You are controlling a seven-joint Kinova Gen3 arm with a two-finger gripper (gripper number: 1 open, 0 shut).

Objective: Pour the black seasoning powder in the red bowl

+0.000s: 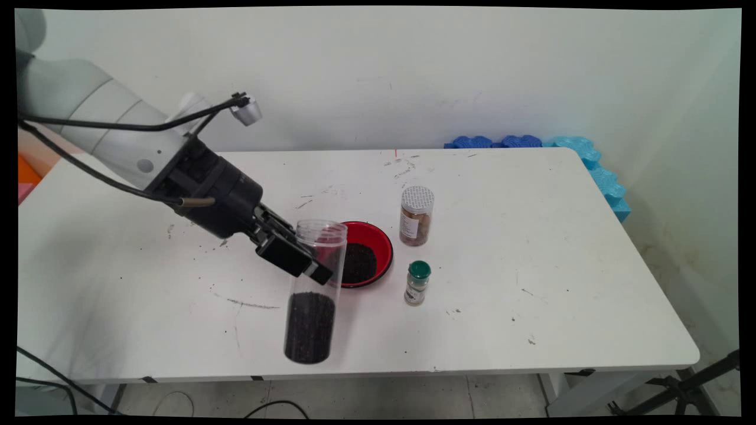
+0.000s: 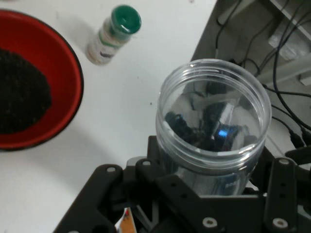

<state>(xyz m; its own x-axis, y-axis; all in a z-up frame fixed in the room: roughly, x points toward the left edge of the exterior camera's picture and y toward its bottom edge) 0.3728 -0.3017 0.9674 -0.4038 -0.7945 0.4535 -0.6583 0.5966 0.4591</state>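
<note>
Your main view shows the clear jar (image 1: 314,289) upright near the table's (image 1: 561,248) front edge, its lower part filled with dark grains; the hand view shows only its open mouth (image 2: 214,114). Your gripper (image 1: 295,260) is clamped around the jar's upper half. The red bowl (image 1: 381,248) of grains lies at 1 o'clock of the jar, the green-capped shaker (image 1: 417,283) at 3 o'clock.
</note>
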